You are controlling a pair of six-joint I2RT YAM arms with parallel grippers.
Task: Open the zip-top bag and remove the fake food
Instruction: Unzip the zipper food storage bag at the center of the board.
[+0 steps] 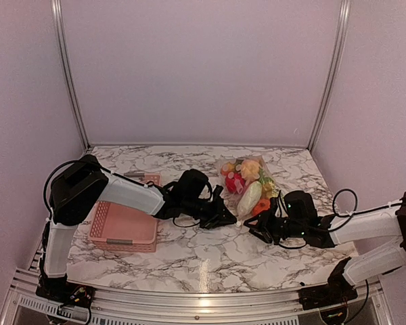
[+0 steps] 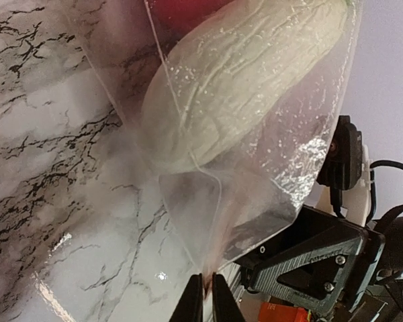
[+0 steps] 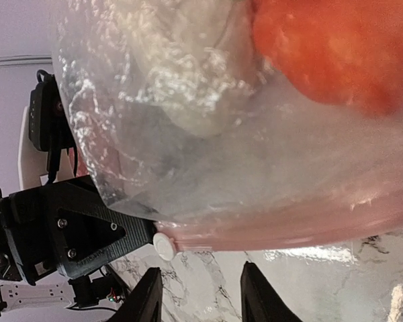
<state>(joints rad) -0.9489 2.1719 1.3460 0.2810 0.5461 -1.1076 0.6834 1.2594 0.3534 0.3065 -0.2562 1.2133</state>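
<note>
Bag-opening step: the zip-top bag [image 2: 279, 171], fake food [image 2: 235, 80] inside, lay mid-bench [image 1: 189, 257]; left claw [image 2: 206, 298] was clamped on its film, while right claw [image 3: 201, 295] stood apart beside the zip strip [image 3: 289, 231], which it probably needed to pinch next.

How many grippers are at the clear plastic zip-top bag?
2. The left gripper pinches the clear zip-top bag's film at its near edge; the right gripper sits open just short of the pinkish zip strip.

Place: a robot lab cell, where I work.
Walls: plain pale panels [image 1: 189, 68] between aluminium posts [image 1: 69, 74].
Base: marble-print table [image 1: 189, 261], metal-railed.
</note>
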